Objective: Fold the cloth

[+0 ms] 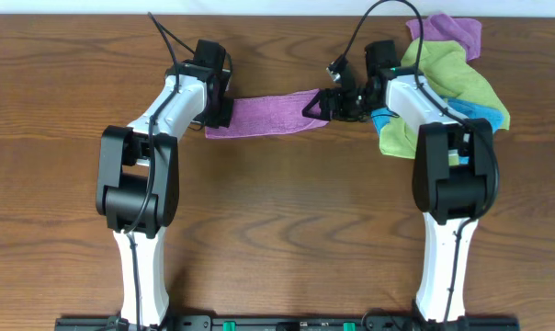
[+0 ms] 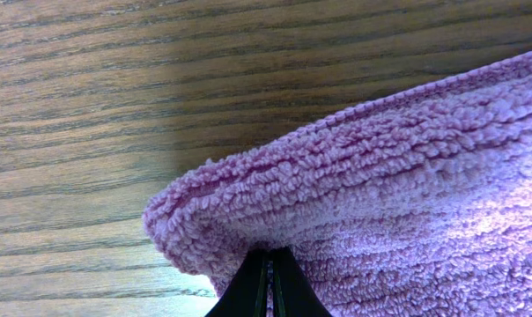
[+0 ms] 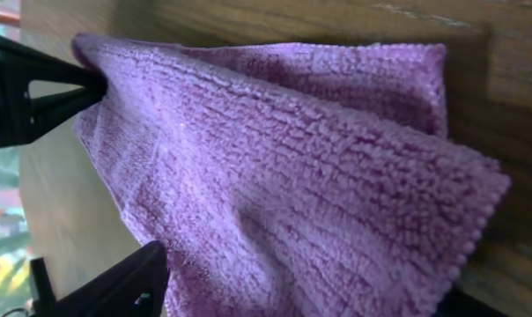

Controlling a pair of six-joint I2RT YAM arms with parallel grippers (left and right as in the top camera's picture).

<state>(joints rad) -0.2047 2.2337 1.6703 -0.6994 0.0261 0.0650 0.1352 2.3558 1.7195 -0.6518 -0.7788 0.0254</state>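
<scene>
The desk (image 1: 277,211) is the biggest thing here. It is brown wood with long dark lines running from side to side, and it fills almost all of the view from above. A thin pale strip shows past its far edge. In my right wrist view, blurry green and red show past the desk's edge, and I cannot tell what they are.

My two arms are next. They are white and black. My left arm (image 1: 140,175) and my right arm (image 1: 447,175) both reach up toward the far side of the desk.

By my right arm, in the far corner, there is a heap of soft cloths. A green cloth (image 1: 461,78) is the big one in the heap. A blue cloth (image 1: 480,115) peeks out under it. Another purple cloth (image 1: 457,32) lies at the back.

The cloth (image 1: 264,116) I am working on is light purple and fuzzy. It stretches like a band between my two claws, near the far side of the desk. It looks long and thin from above. Up close I can see two layers of it at my left end (image 2: 354,194).

My left claw (image 1: 215,112) is pinched tight on the left end of the cloth. Its black tips meet on the cloth's edge. My right claw (image 1: 319,106) is closing on the right end, and the cloth (image 3: 275,194) bunches and hangs between its two black fingers (image 3: 37,88).
</scene>
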